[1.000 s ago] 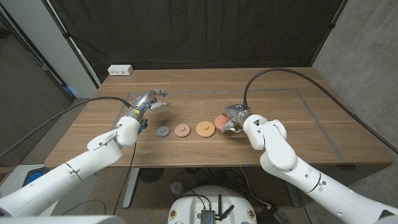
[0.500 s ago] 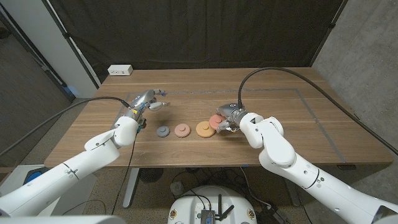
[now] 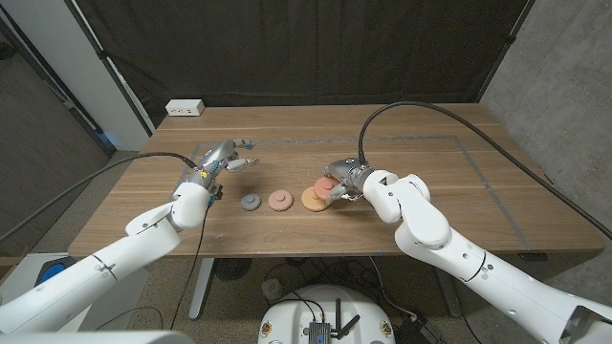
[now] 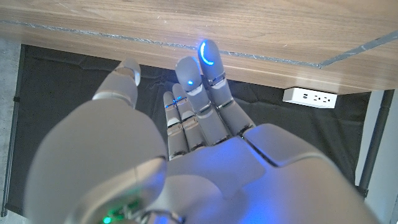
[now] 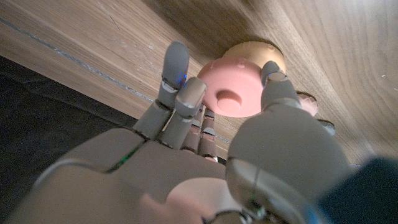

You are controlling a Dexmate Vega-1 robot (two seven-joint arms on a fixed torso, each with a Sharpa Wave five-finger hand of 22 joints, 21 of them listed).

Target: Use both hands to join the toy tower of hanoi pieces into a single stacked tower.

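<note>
— Discs first: where are they? Four by my count; a grey disc (image 3: 251, 201), a salmon disc (image 3: 279, 200) and an orange disc (image 3: 313, 198) in a row at centre frame; a pink disc (image 3: 326, 185) just above the orange one.

— Who has the pink one?

— The right hand (image 3: 342, 181) grasps it between thumb and fingers; the wrist view shows it over the orange disc, touching or not I cannot tell.

— And the left hand (image 3: 222, 159)?

— Left of centre, fingers apart, holding nothing.

— The step?

— Stacking pink on orange, I judge; next it needs centring, lowering, letting go.
</note>
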